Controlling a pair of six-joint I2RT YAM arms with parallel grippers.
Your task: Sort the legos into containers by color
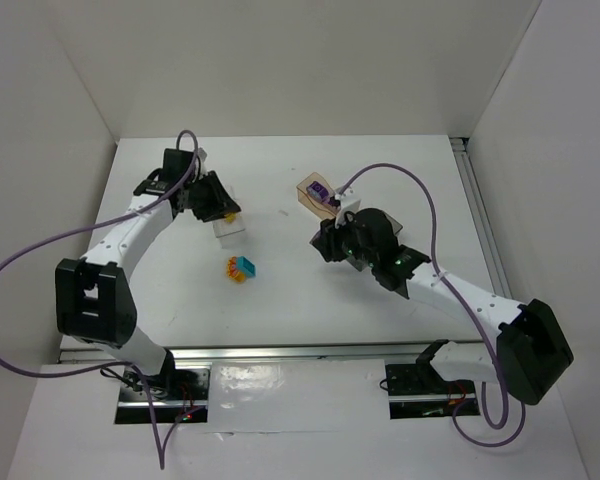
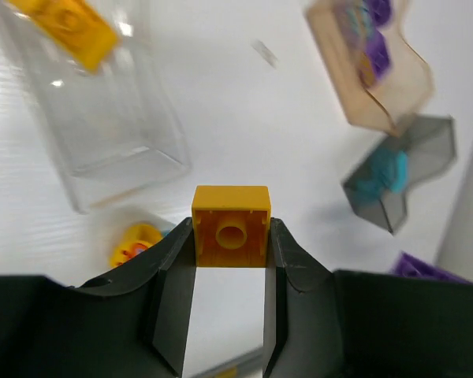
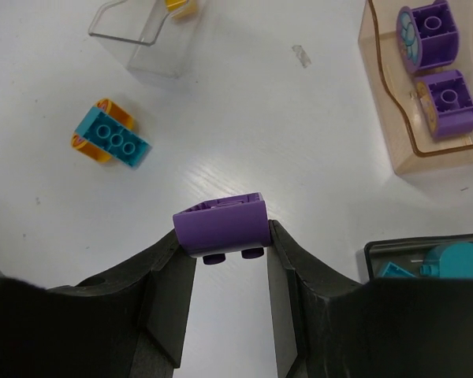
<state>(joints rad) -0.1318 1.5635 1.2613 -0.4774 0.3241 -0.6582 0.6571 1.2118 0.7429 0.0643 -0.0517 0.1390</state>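
Note:
My left gripper [image 2: 230,236] is shut on an orange-yellow brick [image 2: 230,224], held just off the near end of the clear tray [image 2: 114,130]. That tray holds another yellow brick [image 2: 67,25]. A purple brick [image 3: 221,224] is gripped in my shut right gripper [image 3: 225,240], lifted above the table. The peach tray [image 3: 381,98] holds two purple bricks [image 3: 430,31] [image 3: 449,104]. Part of a teal piece [image 3: 459,264] shows in the dark grey tray [image 3: 394,249]. A teal brick [image 3: 115,142] lies against an orange one [image 3: 92,148] on the table.
From above, my left gripper [image 1: 216,200] hovers by the clear tray [image 1: 232,229], and my right gripper [image 1: 330,240] sits below the peach tray [image 1: 310,195]. The loose teal and orange bricks [image 1: 242,269] lie between the arms. White walls enclose the table.

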